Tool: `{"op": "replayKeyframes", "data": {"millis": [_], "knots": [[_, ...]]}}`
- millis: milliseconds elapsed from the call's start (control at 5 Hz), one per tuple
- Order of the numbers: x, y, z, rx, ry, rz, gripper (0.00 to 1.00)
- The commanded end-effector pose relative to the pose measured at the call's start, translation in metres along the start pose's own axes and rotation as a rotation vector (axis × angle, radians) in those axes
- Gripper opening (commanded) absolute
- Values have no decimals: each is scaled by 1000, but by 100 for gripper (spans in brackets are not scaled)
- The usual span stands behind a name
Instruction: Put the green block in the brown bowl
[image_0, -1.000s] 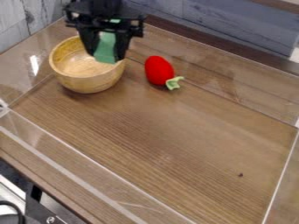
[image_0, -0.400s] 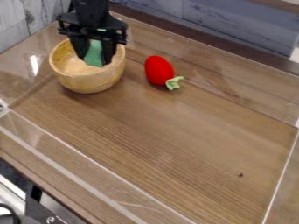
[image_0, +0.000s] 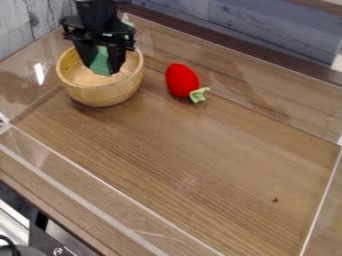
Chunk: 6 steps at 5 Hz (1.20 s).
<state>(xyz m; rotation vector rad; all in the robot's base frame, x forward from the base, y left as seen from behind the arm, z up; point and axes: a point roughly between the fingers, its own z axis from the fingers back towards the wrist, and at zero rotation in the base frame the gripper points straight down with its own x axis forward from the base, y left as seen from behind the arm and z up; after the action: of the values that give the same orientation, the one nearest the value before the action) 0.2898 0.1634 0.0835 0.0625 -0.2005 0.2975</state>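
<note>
Gripper (image_0: 102, 62) hangs pointing down over the brown bowl (image_0: 80, 92), fingers clamped on the green block (image_0: 100, 60), one each side of it. Block is held roughly upright, its lower end down inside the bowl's mouth; can't tell if it touches the pale inside yet. So pick and carry look done, and what's left is the release: fingers need to part so the block drops or settles in the bowl, then the arm clears out. Risk I'd flag: the long bar may end up leaning on the rim rather than lying flat. Red round toy with green stem (image_0: 183, 80) sits on the bench (image_0: 201, 170) just right of the bowl, apart from it, not involved. No brands, labels or readable writing anywhere in view
</note>
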Motion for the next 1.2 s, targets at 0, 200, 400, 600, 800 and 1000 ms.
{"op": "replayKeyframes", "data": {"millis": [0,200,400,600,800,1000], "knots": [[20,13,9,4,-70,5,0],[21,25,7,-7,-76,26,0],[21,31,6,-22,-86,33,0],[29,25,26,-27,-104,50,0],[35,17,41,-29,-118,42,0],[30,15,48,-59,-130,-66,0]]}}
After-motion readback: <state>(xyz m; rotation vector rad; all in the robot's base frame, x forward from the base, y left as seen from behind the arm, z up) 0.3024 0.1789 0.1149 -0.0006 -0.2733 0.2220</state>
